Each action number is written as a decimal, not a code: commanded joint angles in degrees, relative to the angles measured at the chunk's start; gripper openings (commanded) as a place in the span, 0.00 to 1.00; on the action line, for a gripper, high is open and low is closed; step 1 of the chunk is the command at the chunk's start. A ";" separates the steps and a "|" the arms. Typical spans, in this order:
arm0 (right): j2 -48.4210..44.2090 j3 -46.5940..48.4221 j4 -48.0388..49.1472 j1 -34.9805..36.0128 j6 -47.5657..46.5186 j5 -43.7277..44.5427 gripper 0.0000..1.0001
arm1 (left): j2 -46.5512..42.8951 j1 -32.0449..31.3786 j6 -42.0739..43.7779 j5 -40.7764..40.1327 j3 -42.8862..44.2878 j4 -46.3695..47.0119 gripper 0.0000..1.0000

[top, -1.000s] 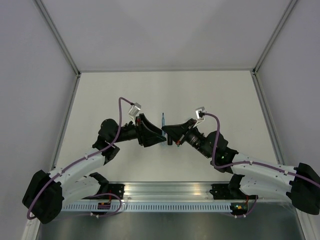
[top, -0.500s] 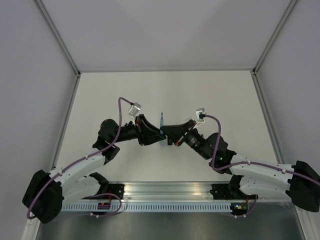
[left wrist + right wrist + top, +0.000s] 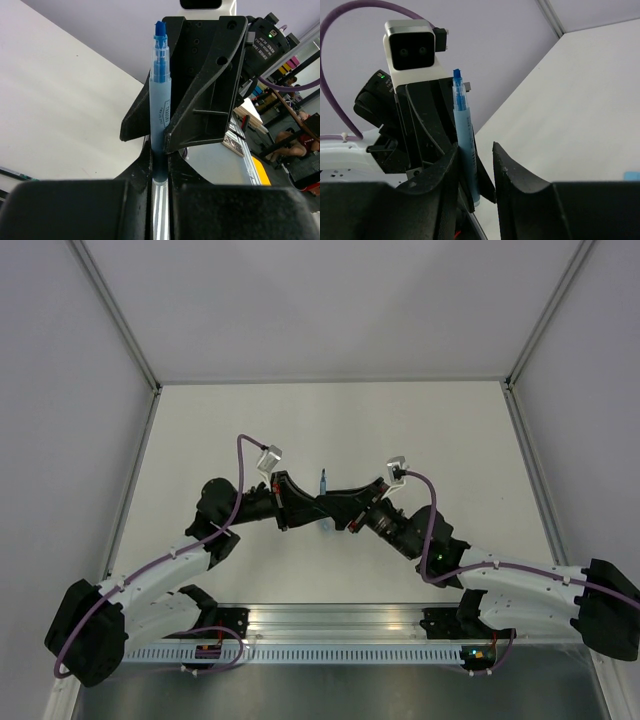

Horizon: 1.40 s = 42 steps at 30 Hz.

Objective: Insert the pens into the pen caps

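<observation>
Left gripper [image 3: 161, 186] is closed on the highlighter [image 3: 160, 115]: its two black fingers [image 3: 75, 210] press the lower barrel from both sides, with no gap. Right gripper [image 3: 475, 172] is partly open around the same highlighter; the barrel lies against one finger and a clear gap shows before the other. Both grippers meet above the middle of the table [image 3: 440, 430], and the highlighter stands nearly upright between them, off the table.

Highlighter has a chunky round barrel of light-blue, slightly clear plastic with small print along it, and a darker blue stepped nib on top, uncapped. Fingers are matte black, flat and wedge-shaped, with ribs and screw holes. Table is plain, white and smooth.

Left wrist view shows the tight grip and, at its left edge, a thin dark pen [image 3: 15, 174] lying on the table. Right wrist view shows the gap at the right gripper, and a small light-blue piece [image 3: 632, 175] on the table at the frame edge; I cannot tell what it is. Top view shows only the nib and a bit of the lower end between the fingers
</observation>
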 commanded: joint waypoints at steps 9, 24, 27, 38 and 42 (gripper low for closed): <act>-2.31 11.62 -15.17 0.33 -9.51 6.43 0.41 | 0.28 -0.28 1.01 2.52 1.17 2.72 0.02; -6.89 19.54 -42.70 -1.50 -29.96 31.82 0.48 | -7.89 -0.20 9.80 -21.80 1.79 -19.07 0.02; -3.82 22.78 -45.66 -10.16 -28.97 34.65 0.49 | -12.11 -0.20 9.98 -25.16 0.47 -20.30 0.02; 11.83 29.74 -42.27 -24.35 -45.87 -1.52 0.51 | -15.63 -0.20 10.42 -27.80 -0.15 -22.16 0.02; 17.71 30.96 -38.30 -31.46 -55.30 -12.04 0.59 | -16.68 -0.20 10.50 -29.56 -0.68 -22.59 0.02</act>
